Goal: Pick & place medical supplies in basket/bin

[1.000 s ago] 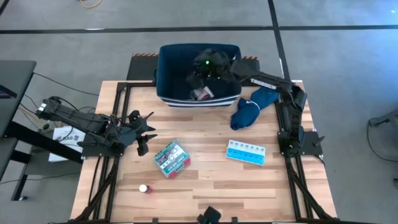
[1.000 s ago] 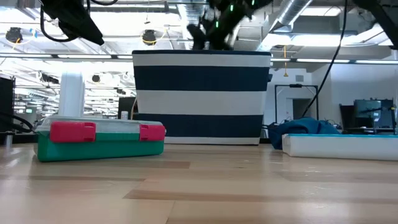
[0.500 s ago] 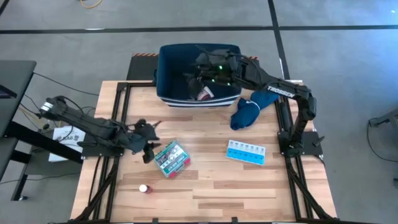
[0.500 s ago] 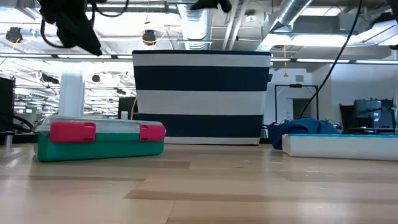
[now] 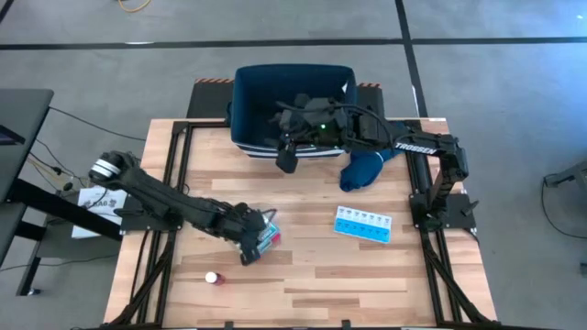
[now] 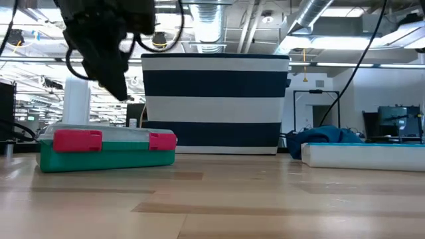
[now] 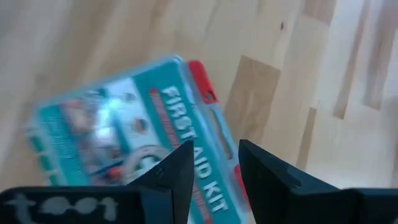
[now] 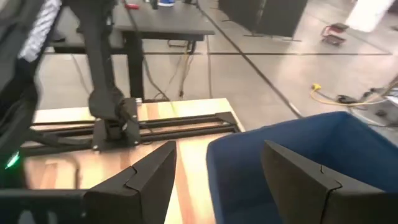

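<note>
Seen from straight above, a pale wooden slatted table holds a flat green-white-red plastic first aid box near its left middle, with the left gripper directly over it. A large dark navy rectangular fabric tub sits at the far edge, and the right gripper hovers at its near rim, empty. Between the tub and the right arm's base lies a soft blue cloth. A light blue pill organizer rests near the right side, well apart from the box, and a tiny red-white bottle stands near the front left.

At table height, the box lies flat on the wood, red latches facing the camera, while the left gripper hangs above it, not touching. The striped tub stands behind.

From the left wrist, both dark fingers are spread apart above the lid printed "FIRST AID KIT" (nothing is gripped yet).

From the right wrist, its fingers are also parted, framing the tub's blue wall.

The box looks rigid, light and smooth-sided, so it may slip; taking it across its narrower width, fingers on the two long edges, seems safest.
</note>
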Tool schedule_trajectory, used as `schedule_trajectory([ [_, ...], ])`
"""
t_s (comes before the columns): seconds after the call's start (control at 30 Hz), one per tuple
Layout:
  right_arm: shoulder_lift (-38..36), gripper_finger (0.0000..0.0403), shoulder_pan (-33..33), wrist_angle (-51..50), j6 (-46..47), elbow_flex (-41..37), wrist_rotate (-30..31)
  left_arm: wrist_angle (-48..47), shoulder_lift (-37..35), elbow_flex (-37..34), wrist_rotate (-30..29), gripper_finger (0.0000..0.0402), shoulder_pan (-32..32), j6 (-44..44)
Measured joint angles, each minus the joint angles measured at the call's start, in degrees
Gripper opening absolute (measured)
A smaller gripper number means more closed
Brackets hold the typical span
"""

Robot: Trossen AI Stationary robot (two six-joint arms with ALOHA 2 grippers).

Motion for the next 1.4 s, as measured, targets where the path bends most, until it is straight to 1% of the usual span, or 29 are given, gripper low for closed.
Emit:
schedule_trajectory([
  [0.13,0.0,0.0226,0.27,-0.94,-0.09,0.0,3.56,-1.62,7.27,4.77,1.4,0.0114,-0.02,-2.59],
  [0.27,0.0,0.0226,-0.34,-4.12,-0.11,0.0,3.94,-5.93,13.25,10.97,3.0,0.0114,-0.02,-3.96],
  [0.33,0.0,0.0226,-0.73,-6.29,-0.07,0.0,3.99,-9.35,15.56,14.17,1.97,0.0114,-0.07,-4.7],
  [0.43,0.0,0.0226,-1.33,-9.85,0.12,0.0,3.82,-14.9,18.31,18.09,-1.29,0.0114,-0.07,-6.58],
  [0.53,0.0,0.0226,-1.33,-12.15,0.85,0.0,3.6,-17.64,20.48,20.18,-1.52,0.0114,-0.07,-7.97],
  [0.77,0.0,0.0226,-1.62,-12.28,-0.94,0.0,3.56,-17.42,21.54,21.25,-1.15,0.0114,-0.09,-10.85],
  [0.87,0.0,0.0226,-2.24,-12.2,-2.97,0.0,3.58,-19.97,21.51,22.7,-1.65,0.0114,-0.23,-12.0],
  [0.93,0.0,0.0226,-2.78,-11.95,-3.02,0.0,3.58,-21.93,21.49,24.23,-2.95,0.0114,-0.6,-12.93],
  [1.1,0.0,0.0226,-4.14,-11.93,-3.04,0.0,3.53,-22.72,21.49,27.05,-5.34,0.0114,-2.0,-14.56],
  [1.4,0.02,0.0226,-5.19,-11.93,-3.02,-0.02,3.37,-23.01,21.73,25.69,-5.55,0.0114,-3.39,-18.6],
])
